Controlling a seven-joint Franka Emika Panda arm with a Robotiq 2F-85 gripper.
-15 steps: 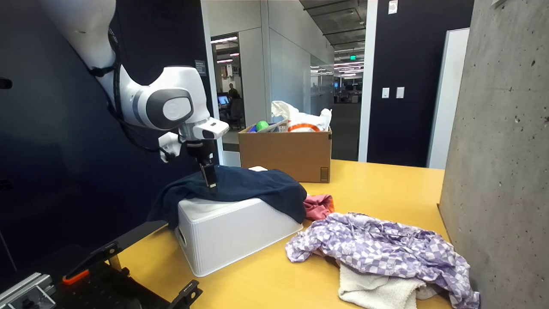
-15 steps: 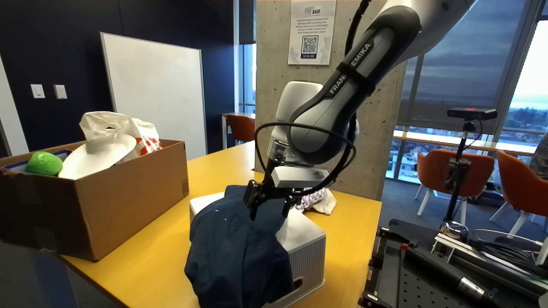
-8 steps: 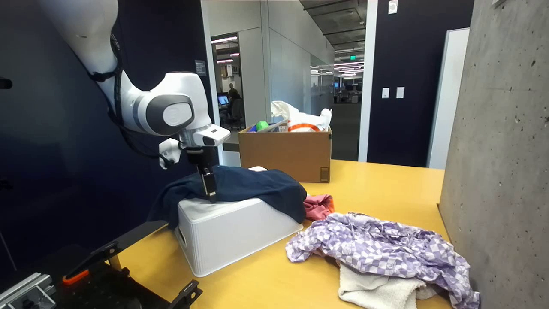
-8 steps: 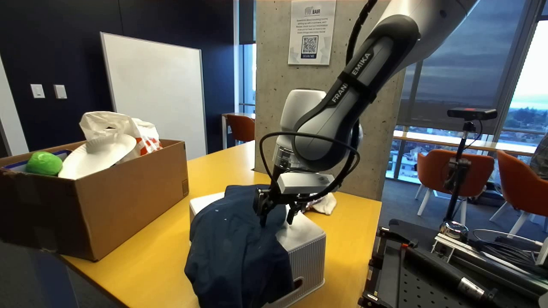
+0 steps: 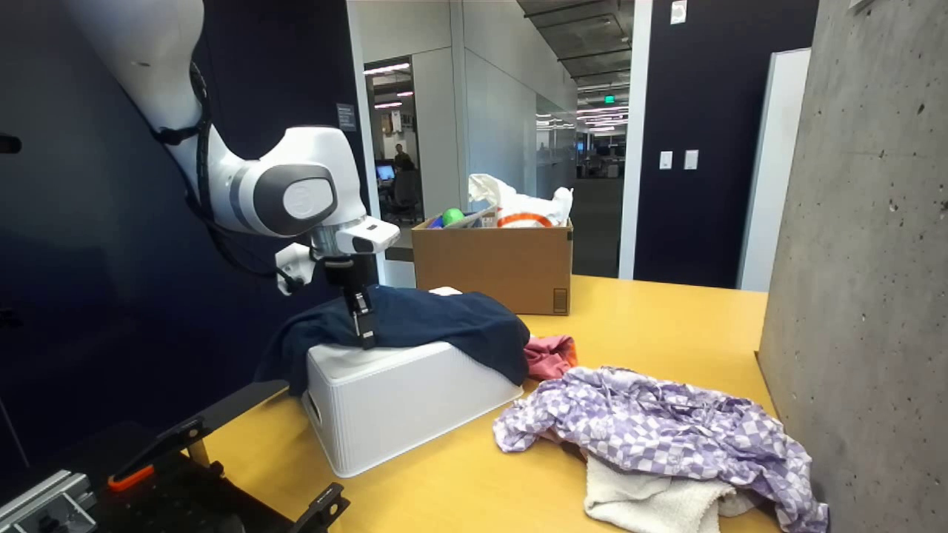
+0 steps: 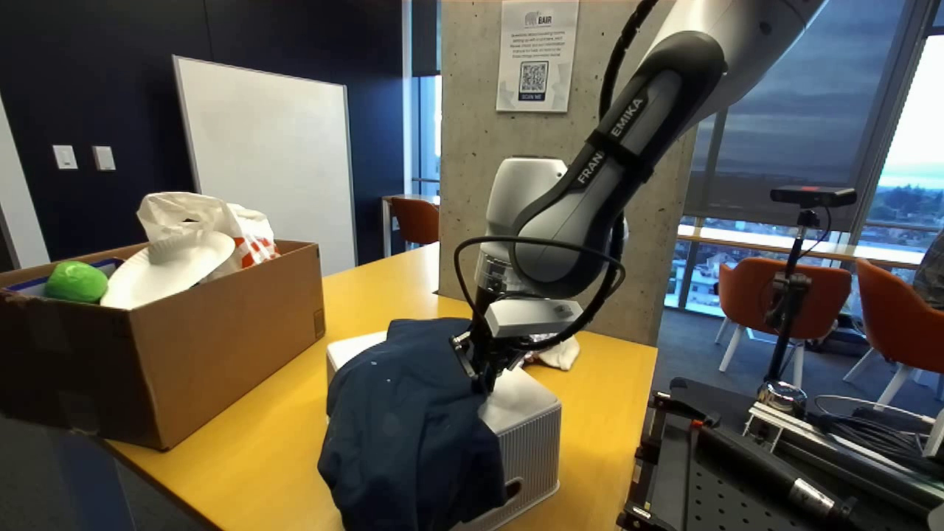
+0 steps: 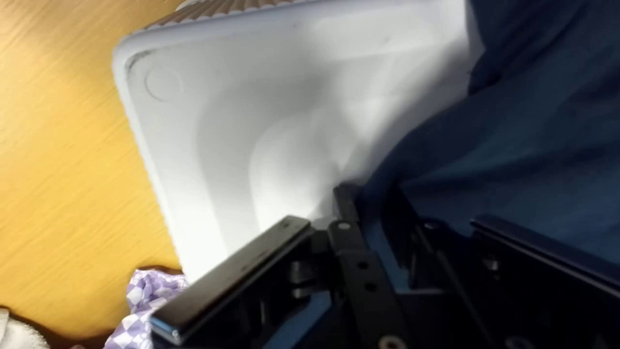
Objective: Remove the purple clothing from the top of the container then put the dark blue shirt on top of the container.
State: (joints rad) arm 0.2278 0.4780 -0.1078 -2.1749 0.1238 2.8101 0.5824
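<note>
Edges: the gripper (image 7: 371, 203) stands over the white container (image 5: 407, 414), its fingers closing on a fold of the dark blue shirt (image 6: 409, 435) at the cloth's border. In the wrist view that border runs aslant across the container's upper face, past which a rounded corner shows bare. Whether the fingertips touch the face itself cannot be told. The shirt is draped across the top and, in both exterior views, hangs down over the sides.

Clearance: the purple clothing (image 5: 652, 422) (checked with white) lies off the container, heaped on the table (image 5: 681, 318) over a cream cloth (image 5: 655, 496), one end close to the concrete column (image 5: 859, 222). A band of table runs between this heap and the container's long ribbed side. A red cloth (image 5: 548, 357) lies just beside the shirt-covered end; contact cannot be confirmed. A wider stretch of table extends between the cardboard box (image 5: 492, 270) and the column.

Surface and room: the table is yellow, with wood grain visible in the wrist view. The box, in both exterior views, holds a white bag (image 5: 518, 203) and a round green item (image 6: 77, 282). In an exterior view a whiteboard (image 6: 265, 162) stands by a dark wall (image 6: 110, 44), a poster (image 6: 537, 55) is fixed to the column, and orange chairs (image 6: 785, 295) stand near windows (image 6: 911, 140).
</note>
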